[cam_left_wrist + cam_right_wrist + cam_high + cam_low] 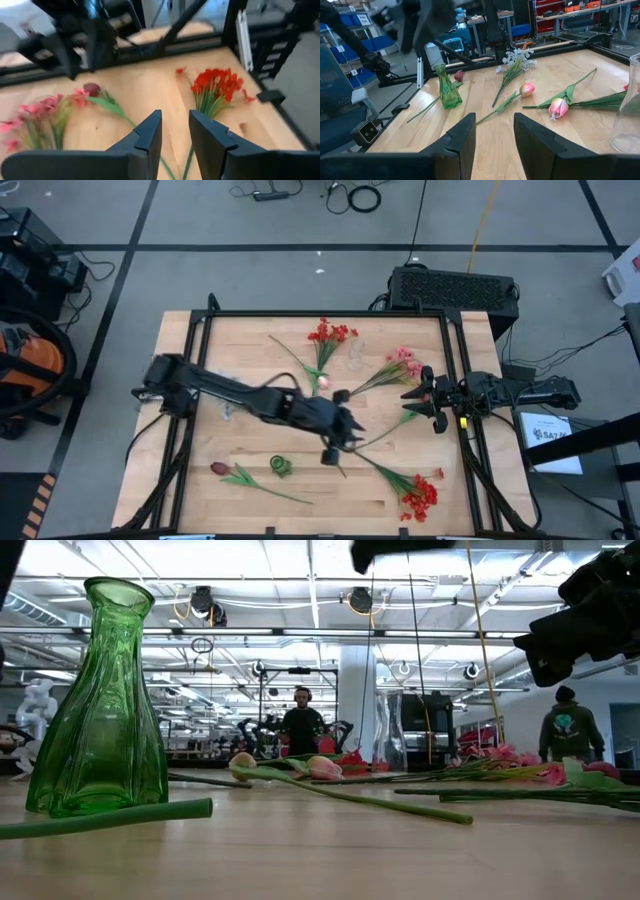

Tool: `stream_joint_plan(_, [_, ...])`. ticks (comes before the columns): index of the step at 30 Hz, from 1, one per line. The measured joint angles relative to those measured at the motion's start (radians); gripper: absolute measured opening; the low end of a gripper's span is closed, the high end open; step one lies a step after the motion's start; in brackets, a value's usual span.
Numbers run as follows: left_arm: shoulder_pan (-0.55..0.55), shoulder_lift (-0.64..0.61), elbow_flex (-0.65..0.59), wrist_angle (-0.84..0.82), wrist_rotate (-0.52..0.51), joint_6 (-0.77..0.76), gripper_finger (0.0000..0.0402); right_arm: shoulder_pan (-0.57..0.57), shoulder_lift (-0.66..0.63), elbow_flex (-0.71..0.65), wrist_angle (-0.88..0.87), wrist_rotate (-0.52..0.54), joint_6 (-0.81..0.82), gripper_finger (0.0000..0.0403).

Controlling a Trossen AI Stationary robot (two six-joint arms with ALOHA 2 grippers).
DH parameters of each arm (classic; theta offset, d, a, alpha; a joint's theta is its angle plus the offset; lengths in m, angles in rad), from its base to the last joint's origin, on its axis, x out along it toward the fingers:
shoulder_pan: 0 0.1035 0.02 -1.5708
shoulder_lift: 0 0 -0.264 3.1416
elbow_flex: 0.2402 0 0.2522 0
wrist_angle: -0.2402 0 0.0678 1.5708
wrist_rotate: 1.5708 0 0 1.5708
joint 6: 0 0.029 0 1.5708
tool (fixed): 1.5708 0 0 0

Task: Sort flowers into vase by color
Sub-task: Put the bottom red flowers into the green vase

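Sorting looks barely begun: the flowers [418,492] lie scattered on the desk [250,495], the green vase [448,87] seemingly empty. Left pincer [338,442] hovers mid-desk, right pincer [428,393] waits at the edge; both parted, holding nothing.

The table [250,440] is topped with pale, matt wood in jointed strips, framed by dark metal rails [320,313]. The green vase [102,700] is made of glossy, ribbed translucent glass; a clear glass vase [629,107] is seen at the right. The flowers' stalks [380,802] appear as smooth matt plastic, the red blossoms [216,82] cloth-like. The gripper fingers [147,142] are of matt dark plastic.
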Motion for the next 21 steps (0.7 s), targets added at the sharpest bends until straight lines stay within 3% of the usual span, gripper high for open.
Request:
stream_joint_plan(9, [-0.012,0.265,0.279,-0.166,0.051,0.089,0.0183,0.000,0.000,0.000,0.000,0.000,0.000,0.0125])
stream_joint_plan(16, [-0.020,0.444,0.447,-0.249,0.058,0.117,0.0189,0.000,0.000,0.000,0.000,0.000,0.000,0.0125])
stream_joint_plan(21, [-0.021,0.518,0.486,-0.270,0.147,0.162,0.0190,0.000,0.000,0.000,0.000,0.000,0.000,0.0125])
